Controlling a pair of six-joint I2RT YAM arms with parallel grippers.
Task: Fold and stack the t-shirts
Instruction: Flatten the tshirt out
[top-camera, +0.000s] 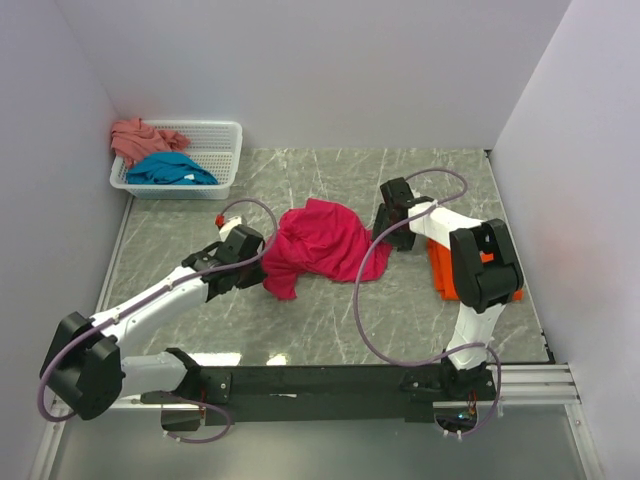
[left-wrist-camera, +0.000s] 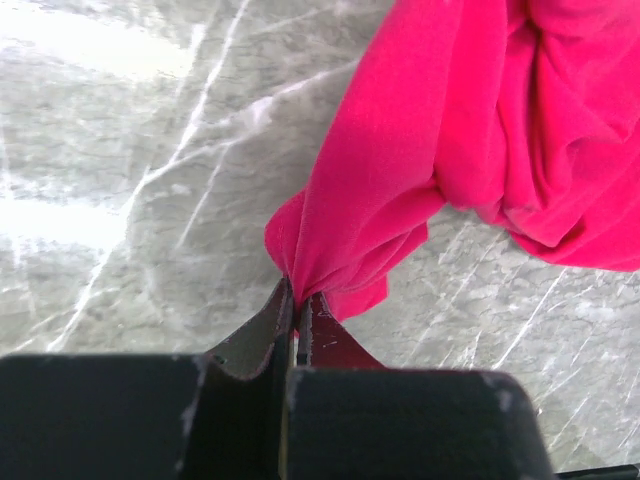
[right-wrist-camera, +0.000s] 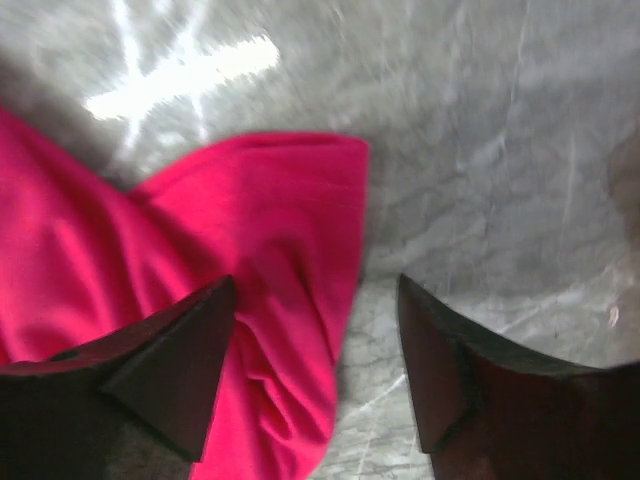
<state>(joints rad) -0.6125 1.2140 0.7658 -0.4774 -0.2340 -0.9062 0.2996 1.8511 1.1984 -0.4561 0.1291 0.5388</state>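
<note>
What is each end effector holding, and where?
Left end effector pinches the magenta-red t-shirt by a bunched edge; right end effector is open, holding nothing.

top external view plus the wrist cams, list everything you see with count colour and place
magenta-red t-shirt: 1, magenta-red, crumpled mid-table between the arms
orange t-shirt: 1, bright orange, right side of the table, partly hidden by the right arm
teal t-shirt: 1, teal, inside the basket
salmon-pink t-shirt: 1, salmon-pink, draped over the basket's far-left corner
basket: 1, white mesh, far-left corner of the table
table: 1, grey marble pattern
left fingers: 2, black, shut on a bunched edge of the magenta-red t-shirt
right fingers: 2, black, open over the magenta-red t-shirt's edge
</note>
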